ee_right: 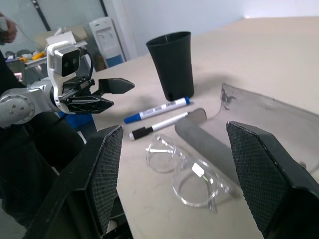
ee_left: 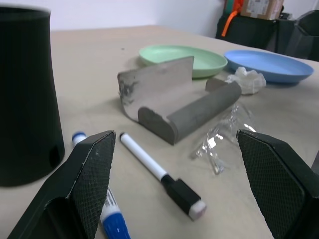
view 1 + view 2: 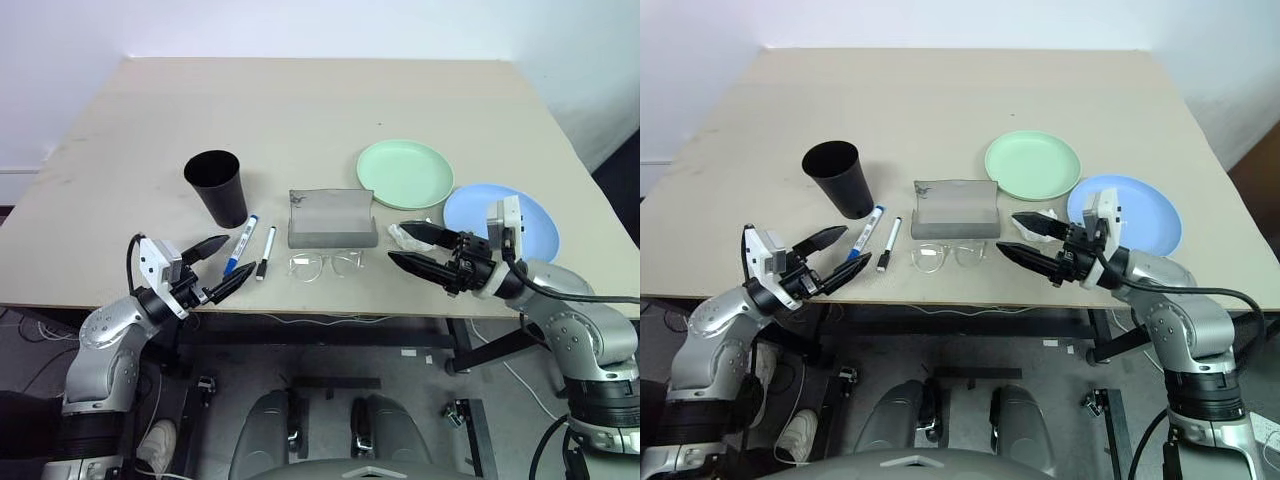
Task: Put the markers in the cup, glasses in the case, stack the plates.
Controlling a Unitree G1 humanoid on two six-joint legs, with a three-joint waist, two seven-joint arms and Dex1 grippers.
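I see my left gripper [image 3: 217, 268] spread wide and empty at the table's [image 3: 300, 100] near edge, just short of the blue-capped marker [image 3: 239, 245] and black-capped marker [image 3: 266, 252]. The cup [image 3: 217, 187] stands upright behind them. My right gripper [image 3: 412, 248], also released, hovers beside the glasses [image 3: 326, 264] lying before the open case [image 3: 331, 218]. The green plate [image 3: 405, 173] and blue plate [image 3: 540, 222] sit side by side, possibly touching.

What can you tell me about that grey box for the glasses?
The case is a grey, hard-looking box, lying open near the table's front edge. Its flat lid stands up behind a rounded bottom half, with a dark smudge at one top corner. It looks empty. The glasses lie just in front of it, the cup to its left, the green plate to its right.
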